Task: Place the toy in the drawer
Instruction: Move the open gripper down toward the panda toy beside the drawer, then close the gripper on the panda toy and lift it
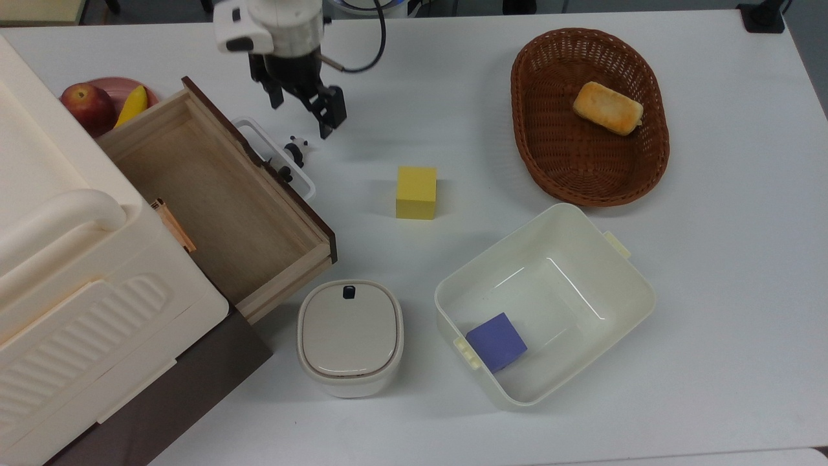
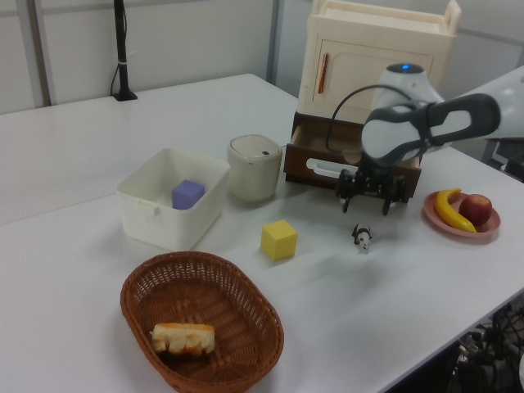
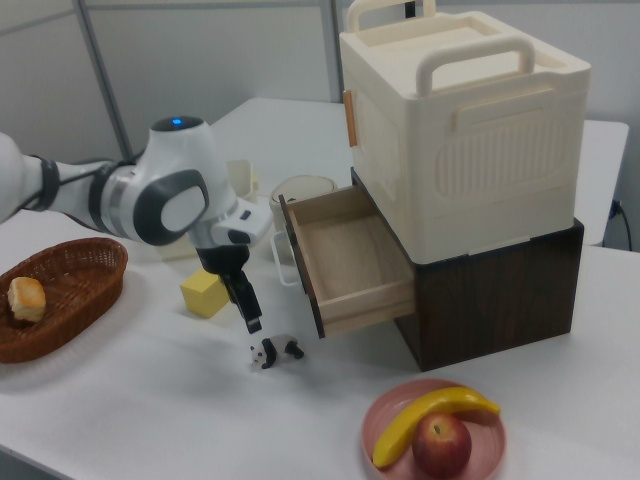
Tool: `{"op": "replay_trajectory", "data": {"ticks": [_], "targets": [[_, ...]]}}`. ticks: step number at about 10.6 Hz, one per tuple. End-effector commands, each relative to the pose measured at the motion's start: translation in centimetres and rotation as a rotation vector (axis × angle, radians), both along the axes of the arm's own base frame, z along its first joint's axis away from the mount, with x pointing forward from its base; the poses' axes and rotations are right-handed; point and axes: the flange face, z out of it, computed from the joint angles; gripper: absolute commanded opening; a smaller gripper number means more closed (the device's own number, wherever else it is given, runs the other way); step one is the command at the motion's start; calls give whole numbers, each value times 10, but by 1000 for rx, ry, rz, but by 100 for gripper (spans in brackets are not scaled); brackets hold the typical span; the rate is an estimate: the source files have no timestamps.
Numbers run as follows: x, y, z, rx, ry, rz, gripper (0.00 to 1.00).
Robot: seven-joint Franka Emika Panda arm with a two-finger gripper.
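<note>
The toy (image 1: pixel 296 150), a tiny black-and-white panda, lies on the white table just in front of the drawer's white loop handle (image 1: pixel 277 157); it is also seen in the left view (image 2: pixel 363 238) and the right view (image 3: pixel 270 352). The drawer (image 1: pixel 207 188) stands pulled open, its light-wood inside bare, with a dark brown front (image 2: pixel 311 175). My gripper (image 1: pixel 301 110) hangs open just above the toy and a little toward the top view's upper edge, holding nothing. In the left view the gripper (image 2: pixel 365 203) sits above the panda; in the right view one finger (image 3: pixel 248 305) points down close beside it.
A yellow cube (image 1: pixel 416 192) sits right of the toy in the top view. A cream bin (image 1: pixel 585 255) holds a purple cube (image 1: pixel 496 341). A wicker basket (image 1: pixel 537 155) holds bread. A lidded white pot (image 1: pixel 349 336) stands by the drawer's corner. A fruit plate (image 1: pixel 107 85) lies beside the drawer.
</note>
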Motion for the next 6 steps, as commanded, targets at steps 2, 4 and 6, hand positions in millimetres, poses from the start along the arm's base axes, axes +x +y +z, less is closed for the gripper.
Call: {"op": "replay_trajectory", "data": {"ticks": [2, 4, 6], "targets": [[15, -1, -46, -28, 25, 37, 100], [22, -2, -51, -38, 28, 47, 100], [22, -3, -55, -41, 30, 52, 100]]}}
